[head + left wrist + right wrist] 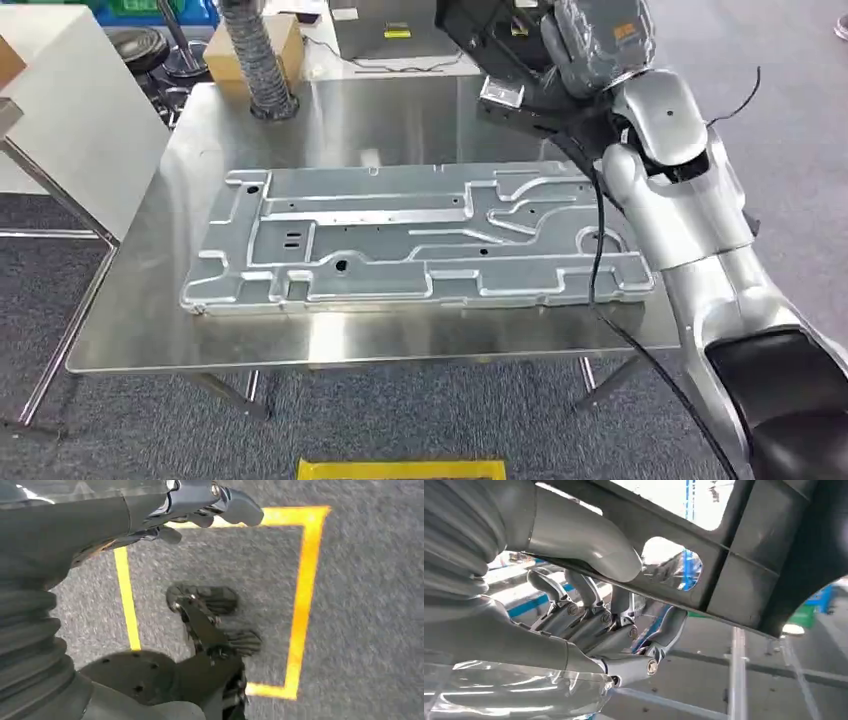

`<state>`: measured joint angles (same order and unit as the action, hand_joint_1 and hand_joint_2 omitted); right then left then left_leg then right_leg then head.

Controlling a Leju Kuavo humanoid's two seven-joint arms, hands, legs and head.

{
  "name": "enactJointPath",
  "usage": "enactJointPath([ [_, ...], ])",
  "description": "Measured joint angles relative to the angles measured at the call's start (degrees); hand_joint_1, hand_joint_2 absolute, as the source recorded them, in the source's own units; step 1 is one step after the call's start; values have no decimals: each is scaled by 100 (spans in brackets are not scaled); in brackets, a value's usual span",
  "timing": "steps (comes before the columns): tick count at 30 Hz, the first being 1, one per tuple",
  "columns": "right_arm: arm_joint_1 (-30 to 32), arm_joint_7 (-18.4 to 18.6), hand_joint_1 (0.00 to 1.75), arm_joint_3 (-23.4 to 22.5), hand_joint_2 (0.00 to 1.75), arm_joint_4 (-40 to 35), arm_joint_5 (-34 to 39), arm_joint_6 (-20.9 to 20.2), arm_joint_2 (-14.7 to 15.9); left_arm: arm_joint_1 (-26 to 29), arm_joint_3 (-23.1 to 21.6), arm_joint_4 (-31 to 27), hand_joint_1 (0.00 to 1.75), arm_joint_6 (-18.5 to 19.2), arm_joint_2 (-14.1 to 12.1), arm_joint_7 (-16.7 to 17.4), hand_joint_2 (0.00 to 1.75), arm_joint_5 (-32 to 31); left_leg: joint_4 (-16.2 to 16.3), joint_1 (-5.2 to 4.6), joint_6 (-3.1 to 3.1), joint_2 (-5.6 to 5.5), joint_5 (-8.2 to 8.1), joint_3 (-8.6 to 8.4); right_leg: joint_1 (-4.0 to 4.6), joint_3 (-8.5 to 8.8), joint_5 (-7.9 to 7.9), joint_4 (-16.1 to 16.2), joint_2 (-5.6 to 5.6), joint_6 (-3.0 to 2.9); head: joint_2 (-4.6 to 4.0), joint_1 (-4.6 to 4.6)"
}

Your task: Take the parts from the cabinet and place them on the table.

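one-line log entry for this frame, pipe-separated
right hand: grips black part, raised over table far edge | left hand: hangs above floor, holds nothing | silver panel: flat on table

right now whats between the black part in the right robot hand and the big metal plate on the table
Only bare steel table lies between the black part, gripped by the right robot hand, and the metal plate, per the head view.

Grey corrugated hose point(262, 62) upright on the table's far edge, cardboard box point(262, 45) behind it, yellow floor tape point(305, 595)

Workshop — steel table point(130, 330), taped floor point(305, 595)
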<state>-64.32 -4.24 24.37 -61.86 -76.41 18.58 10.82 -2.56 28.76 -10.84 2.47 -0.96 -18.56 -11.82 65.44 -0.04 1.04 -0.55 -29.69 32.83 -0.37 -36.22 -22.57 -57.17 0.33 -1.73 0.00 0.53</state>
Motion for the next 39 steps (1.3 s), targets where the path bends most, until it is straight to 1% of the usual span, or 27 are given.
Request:
enactJointPath([
  [2,-20,4,175,7,175,68,-55,0,0,2,2,0,0,9,-2,0,175,-20,734,32,67,8,-318,513,8,90,-94,-1,9,-7,0,-7],
  [3,-21,9,175,18,175,127,-85,0,-2,15,4,0,0,11,-2,0,175,-33,932,42,89,9,-473,713,8,146,-147,-1,16,-6,0,9],
  [4,-29,9,175,37,175,183,-109,0,-2,22,7,0,0,20,-2,2,175,-40,902,54,92,11,-492,809,8,213,-199,-4,23,4,0,2],
  [5,-46,9,175,53,175,228,-127,0,-2,24,11,0,0,24,-2,2,175,-39,658,66,89,15,-377,803,7,292,-256,-6,32,15,0,4],
  [6,-65,9,175,63,175,258,-155,2,-7,24,18,0,0,26,-6,2,175,-50,273,70,73,19,-101,726,7,372,-311,-6,33,28,0,4],
  [8,-118,18,175,74,175,300,-212,13,-42,42,28,0,0,35,-7,-13,175,-59,-636,66,23,18,795,538,8,490,-424,3,34,58,0,6],
  [9,-157,22,175,92,175,372,-238,41,-50,53,39,0,0,35,-9,-13,175,-59,-830,31,-16,16,914,568,25,520,-461,-45,51,87,0,-5],
  [12,-213,28,175,138,175,416,-289,46,-76,38,50,0,0,35,-11,-24,175,-66,-800,-5,-111,10,903,544,1,499,-519,13,72,194,0,0],
  [13,-260,28,175,138,175,416,-291,44,-85,29,57,0,0,33,-11,-26,175,-66,-862,30,-133,15,914,497,30,520,-550,19,74,233,0,6],
  [14,-306,33,175,138,175,418,-291,33,-90,23,66,0,0,33,-9,-31,175,-66,-913,51,-159,17,914,455,7,497,-647,-89,43,245,0,0],
  [15,-395,35,175,142,175,426,-291,-19,-98,11,74,0,0,31,-9,-37,175,-66,-922,57,-198,21,891,444,8,316,-823,-414,33,255,0,-22],
  [17,-476,2,175,162,175,457,-291,-127,-153,-13,94,0,0,26,-9,-48,175,-81,-921,57,-227,25,852,426,-9,-235,-1230,-1423,26,294,0,-13],
  [18,-473,-35,175,179,175,494,-297,-192,-173,-28,103,0,0,37,-9,-77,175,-92,-917,58,-230,23,831,409,-21,-459,-1316,-1800,25,311,0,-22],
  [19,-472,-67,175,220,175,549,-308,-251,-199,-30,109,0,0,55,-7,-102,175,-101,-908,60,-223,14,806,385,-38,-580,-1261,-1929,25,318,0,-35],
  [20,-471,-105,175,273,175,595,-317,-295,-241,-31,116,0,0,61,-2,-140,175,-125,-891,62,-215,4,775,352,-52,-557,-1053,-1764,18,319,0,-35],
  [23,-529,-230,175,407,175,700,-282,-382,-407,-26,118,0,0,112,20,-286,175,-177,-813,64,-143,1,657,267,-57,-3,-142,-295,-27,287,0,-35],
  [24,-558,-247,175,470,175,763,-267,-402,-459,-44,120,0,0,125,20,-317,175,-201,-768,15,-97,-1,620,285,-15,72,-213,-162,-32,276,0,-28],
  [25,-567,-289,175,549,175,814,-249,-417,-562,-66,120,0,0,142,22,-334,175,-214,-761,25,-81,4,613,289,-36,76,-223,-134,-17,239,0,-22],
  [27,-552,-356,175,704,175,949,-190,-420,-698,-97,120,0,0,155,24,-356,175,-260,-786,38,-14,10,613,271,3,73,-239,-135,-3,179,0,-29],
  [29,-554,-413,175,841,175,1075,-136,-417,-850,-95,120,0,0,160,35,-356,175,-273,-725,56,57,18,534,283,-39,117,-205,-71,-1,101,0,-26],
  [31,-551,-485,175,970,175,1202,-55,-417,-1020,-108,120,0,0,164,42,-356,175,-280,-107,69,114,21,175,543,-37,129,-217,-68,5,55,0,-11],
  [33,-476,-575,175,1137,175,1399,24,-417,-1209,-118,125,0,0,164,42,-356,175,-282,901,73,147,21,-216,1030,-20,143,-232,-72,10,33,0,-11],
  [34,-414,-614,175,1209,175,1487,48,-417,-1301,-116,127,0,0,166,46,-356,175,-280,1111,73,150,21,-224,1155,-13,152,-237,-74,13,27,0,-11],
  [35,-352,-638,175,1288,175,1574,59,-413,-1386,-111,131,0,0,166,48,-356,175,-280,1006,73,144,21,-93,1133,-9,164,-248,-76,16,23,0,-11],
  [36,-314,-660,175,1371,175,1664,85,-413,-1480,-111,133,0,0,166,50,-356,175,-280,651,73,126,21,137,977,-4,179,-262,-82,22,25,0,-11],
  [38,-275,-726,175,1506,175,1839,162,-406,-1666,-112,138,0,0,166,48,-361,175,-280,-469,72,66,22,687,446,3,228,-305,-91,33,44,0,-9],
  [39,-266,-745,175,1574,175,1942,203,-395,-1747,-115,144,0,0,166,50,-363,175,-280,-699,48,31,19,622,290,28,227,-322,-87,34,69,0,-20],
])
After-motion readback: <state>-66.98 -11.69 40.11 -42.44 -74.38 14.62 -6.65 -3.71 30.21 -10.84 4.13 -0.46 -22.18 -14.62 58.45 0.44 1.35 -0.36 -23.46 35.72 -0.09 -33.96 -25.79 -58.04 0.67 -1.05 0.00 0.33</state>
